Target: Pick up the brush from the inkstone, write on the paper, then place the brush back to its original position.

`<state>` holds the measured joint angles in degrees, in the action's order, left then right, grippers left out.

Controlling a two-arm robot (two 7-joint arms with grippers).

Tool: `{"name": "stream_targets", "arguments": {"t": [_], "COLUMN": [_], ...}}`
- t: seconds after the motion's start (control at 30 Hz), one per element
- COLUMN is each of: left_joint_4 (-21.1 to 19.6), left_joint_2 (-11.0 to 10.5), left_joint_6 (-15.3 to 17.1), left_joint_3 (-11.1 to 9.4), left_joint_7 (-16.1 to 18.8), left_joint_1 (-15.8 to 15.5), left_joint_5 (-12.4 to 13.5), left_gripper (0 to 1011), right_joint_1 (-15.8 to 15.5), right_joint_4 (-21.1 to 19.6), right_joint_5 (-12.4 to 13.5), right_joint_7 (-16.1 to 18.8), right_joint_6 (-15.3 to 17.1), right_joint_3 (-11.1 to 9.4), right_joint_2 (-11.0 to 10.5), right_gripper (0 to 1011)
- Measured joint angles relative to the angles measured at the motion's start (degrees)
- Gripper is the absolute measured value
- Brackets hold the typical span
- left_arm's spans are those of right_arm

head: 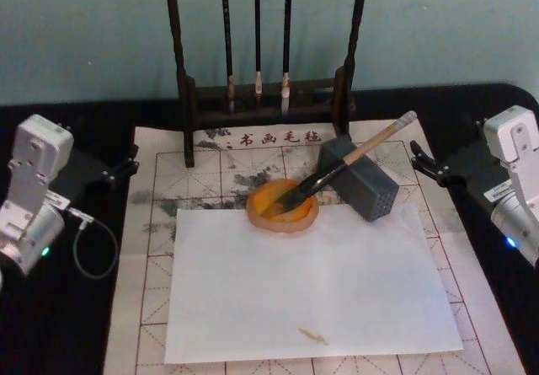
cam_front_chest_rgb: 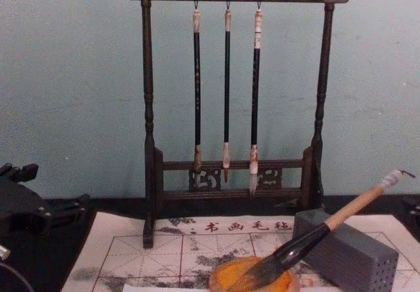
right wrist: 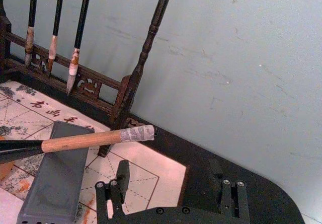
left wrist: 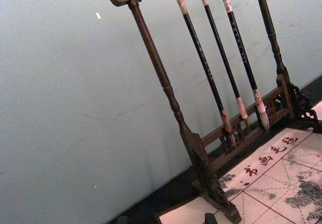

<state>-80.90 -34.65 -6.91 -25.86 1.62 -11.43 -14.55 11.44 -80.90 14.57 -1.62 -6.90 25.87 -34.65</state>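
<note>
the black table (head: 59, 333) carries the paper (head: 156, 223), a red-grid sheet, with a plain white sheet (head: 303, 282) laid over its near part. behind them stands a dark rack (head: 179, 97). on the paper sit a grey block (head: 370, 191) and, just beside it, the orange inkstone (head: 307, 222). the brush (head: 349, 160) lies with its bristles in the inkstone and its handle propped across the block. its long axis slants back toward the robot's right, and the handle end points at the right gripper (head: 418, 160). that gripper hovers near, released and holding nothing, so we judge it the nearer arm for the pick. the left gripper (head: 125, 168) rests well apart at the paper's left edge; it too is open and empty.
</note>
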Motion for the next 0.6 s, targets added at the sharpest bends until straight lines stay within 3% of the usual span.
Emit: {"name": "stream_targets", "arguments": {"t": [0.6], "left_joint_4": [0.0], "left_joint_2": [0.0], "left_joint_6": [0.0], "left_joint_3": [0.0], "left_joint_7": [0.0], "left_joint_1": [0.0], "left_joint_5": [0.0], "left_gripper": [1001], "right_joint_1": [0.0], "right_joint_4": [0.0], "right_joint_5": [0.0], "right_joint_7": [0.0], "right_joint_6": [0.0], "right_joint_3": [0.0], "right_joint_2": [0.0], "right_gripper": [1002]}}
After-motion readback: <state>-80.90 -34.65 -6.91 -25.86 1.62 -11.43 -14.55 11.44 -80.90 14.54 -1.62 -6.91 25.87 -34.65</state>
